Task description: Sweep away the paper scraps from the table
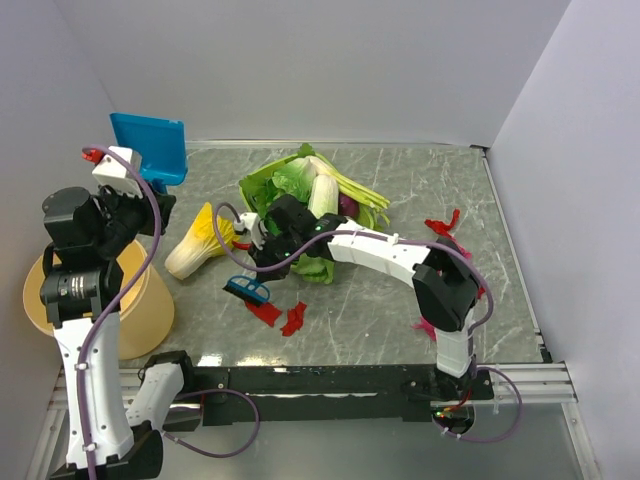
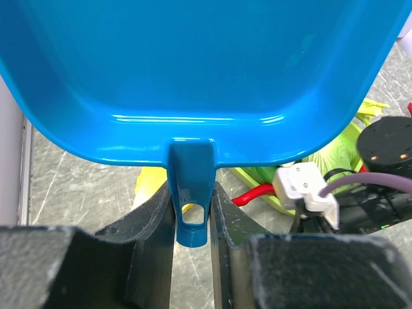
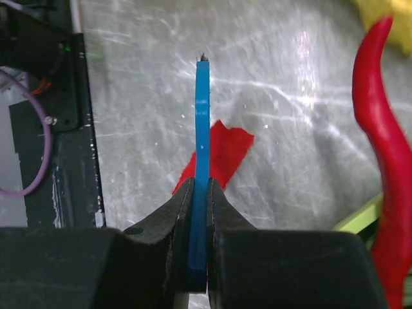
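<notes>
The grey-green veined table (image 1: pixel 400 320) sat boxed in by plain white walls (image 1: pixel 330 60). Red paper scraps (image 1: pixel 268 312) lay on it at six o'clock from the vegetable pile (image 1: pixel 310 190), with more near the three o'clock edge. The right gripper (image 3: pixel 201 193) was clamped on a thin blue brush (image 3: pixel 203 129) above one scrap. At ten o'clock the left gripper (image 2: pixel 192 215) pinched the blue dustpan (image 2: pixel 206 64) by its handle. A tan bucket (image 1: pixel 150 300) stood at eight o'clock.
</notes>
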`<state>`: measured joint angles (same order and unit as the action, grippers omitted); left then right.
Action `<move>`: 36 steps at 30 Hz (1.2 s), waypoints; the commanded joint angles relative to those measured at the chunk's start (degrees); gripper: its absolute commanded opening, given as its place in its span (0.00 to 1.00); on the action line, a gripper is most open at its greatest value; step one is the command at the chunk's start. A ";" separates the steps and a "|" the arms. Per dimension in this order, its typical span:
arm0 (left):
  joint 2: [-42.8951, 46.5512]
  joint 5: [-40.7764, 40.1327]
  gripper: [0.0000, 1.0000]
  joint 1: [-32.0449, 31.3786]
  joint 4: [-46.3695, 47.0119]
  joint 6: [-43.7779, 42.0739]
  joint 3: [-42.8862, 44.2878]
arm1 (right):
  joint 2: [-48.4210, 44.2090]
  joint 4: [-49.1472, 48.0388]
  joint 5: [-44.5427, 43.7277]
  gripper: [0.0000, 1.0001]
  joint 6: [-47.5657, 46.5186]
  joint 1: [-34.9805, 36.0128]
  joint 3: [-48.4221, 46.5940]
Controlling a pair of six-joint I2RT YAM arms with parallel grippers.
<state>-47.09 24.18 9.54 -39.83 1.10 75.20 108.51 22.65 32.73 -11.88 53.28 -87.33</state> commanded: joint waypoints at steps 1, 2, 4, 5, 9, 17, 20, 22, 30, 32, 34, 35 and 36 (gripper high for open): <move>-0.11 1.65 0.01 -0.05 2.66 -0.49 1.62 | -2.68 -1.31 -0.74 0.00 0.83 0.34 0.66; -0.28 2.44 0.01 -0.05 2.57 -2.49 1.18 | -4.86 -0.60 -0.91 0.00 -0.33 0.08 2.24; -0.55 3.41 0.01 0.04 2.74 -3.12 0.92 | -7.68 2.21 -0.91 0.00 -4.18 -0.10 7.59; -0.89 4.11 0.01 -0.05 2.92 -3.39 0.65 | -9.18 3.61 -1.35 0.00 -5.34 -0.28 9.27; -2.30 8.41 0.01 -0.05 2.83 -6.11 -0.31 | -18.39 10.64 -3.80 0.00 -9.65 -3.34 18.66; -6.52 12.38 0.01 -4.33 3.54 -8.48 -0.23 | -39.55 28.29 -8.81 0.00 -21.06 -18.45 30.19; -8.71 10.63 0.01 -11.52 2.57 -10.67 0.65 | -48.18 31.21 -12.68 0.00 -27.83 -23.21 34.32; -10.21 9.66 0.01 -15.59 1.43 -11.99 0.91 | -51.63 32.01 -13.04 0.00 -29.68 -25.23 36.09; -15.48 9.13 0.01 -30.10 -17.96 -31.74 4.69 | -54.20 31.49 -11.81 0.00 -14.70 -25.77 29.68; -15.93 8.25 0.01 -32.04 -25.70 -39.66 4.69 | -53.14 31.22 -12.77 0.00 -11.60 -26.82 27.93; -15.66 6.76 0.01 -33.79 -31.93 -47.28 3.73 | -52.70 30.35 -13.83 0.00 -6.94 -27.78 26.95; -15.66 5.80 0.01 -34.67 -33.54 -49.42 2.94 | -52.70 30.00 -14.10 0.00 -5.71 -28.22 26.25; -15.75 3.78 0.01 -35.55 -34.95 -51.53 2.24 | -52.61 29.82 -14.97 0.00 -3.35 -29.27 25.90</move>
<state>-63.40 31.57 -23.33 -61.47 -33.91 77.47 55.81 54.24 20.34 -25.36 26.28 -57.43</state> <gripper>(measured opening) 0.274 0.134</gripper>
